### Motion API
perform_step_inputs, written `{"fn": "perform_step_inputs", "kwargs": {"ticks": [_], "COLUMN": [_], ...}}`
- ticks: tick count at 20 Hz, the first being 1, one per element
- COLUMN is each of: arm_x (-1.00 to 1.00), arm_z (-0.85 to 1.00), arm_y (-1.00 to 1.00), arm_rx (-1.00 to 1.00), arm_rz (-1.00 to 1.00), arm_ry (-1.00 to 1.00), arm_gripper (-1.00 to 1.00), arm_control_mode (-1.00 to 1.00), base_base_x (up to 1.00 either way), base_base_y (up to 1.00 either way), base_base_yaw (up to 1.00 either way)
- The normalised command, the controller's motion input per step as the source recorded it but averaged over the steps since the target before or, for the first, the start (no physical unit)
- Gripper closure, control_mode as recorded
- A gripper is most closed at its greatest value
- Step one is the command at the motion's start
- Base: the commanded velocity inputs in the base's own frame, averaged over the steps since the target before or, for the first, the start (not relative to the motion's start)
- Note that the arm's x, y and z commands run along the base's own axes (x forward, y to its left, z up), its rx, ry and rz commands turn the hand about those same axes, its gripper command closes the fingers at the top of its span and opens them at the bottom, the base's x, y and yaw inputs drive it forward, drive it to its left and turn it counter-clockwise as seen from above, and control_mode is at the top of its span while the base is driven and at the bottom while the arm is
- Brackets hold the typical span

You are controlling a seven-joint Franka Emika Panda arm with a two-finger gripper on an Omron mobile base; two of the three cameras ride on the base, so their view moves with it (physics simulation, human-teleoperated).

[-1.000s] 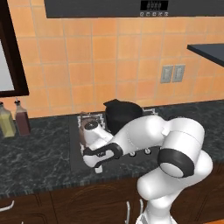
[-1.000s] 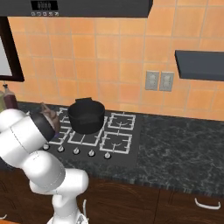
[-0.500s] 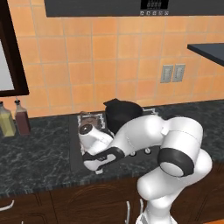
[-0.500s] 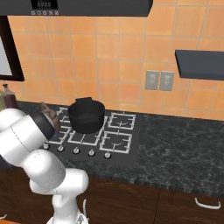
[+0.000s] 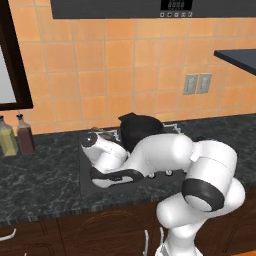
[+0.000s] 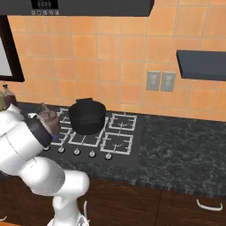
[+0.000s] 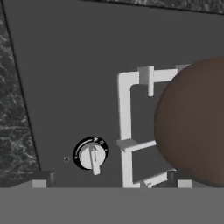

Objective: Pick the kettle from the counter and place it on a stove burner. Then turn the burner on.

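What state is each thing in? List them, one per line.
kettle: sitting on a stove grate, not held
pot: on a back burner, no lid
knob: pointer straight down in the hand view; on or off unclear
tool: open, above the knob
bottles: upright on the counter

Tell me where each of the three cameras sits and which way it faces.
Left base view: behind the arm's left, facing the stove and tiled wall; arm rises lower right.
Right base view: behind its right, facing stove, pot and kettle; arm lower left.
Hand view: on the hand, looking down at a knob and the kettle on its grate; tool tips at bottom.
Both base views share the pot.
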Motion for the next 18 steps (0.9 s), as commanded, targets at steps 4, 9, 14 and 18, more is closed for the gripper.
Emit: {"fn": "perform_step_inputs", "kwargs": {"ticks": [4, 9, 14, 18], "arm_x": [0.01, -0.24, -0.52, -0.58], "arm_z": [0.75, 0.5, 0.25, 0.2], "arm_y": [0.04, 0.02, 0.04, 0.03], "arm_rx": [0.24, 0.22, 0.24, 0.26], "arm_rz": [-0.12, -0.11, -0.06, -0.05], "arm_ry": [-0.31, -0.27, -0.29, -0.19], "arm_gripper": [-1.0, -1.0, -1.0, -1.0], "arm_control_mode": [-1.0, -1.0, -1.0, -1.0], "base_base_x": [0.0, 0.0, 0.0, 0.0], "base_base_y": [0.0, 0.0, 0.0, 0.0], "base_base_yaw": [0.0, 0.0, 0.0, 0.0]}}
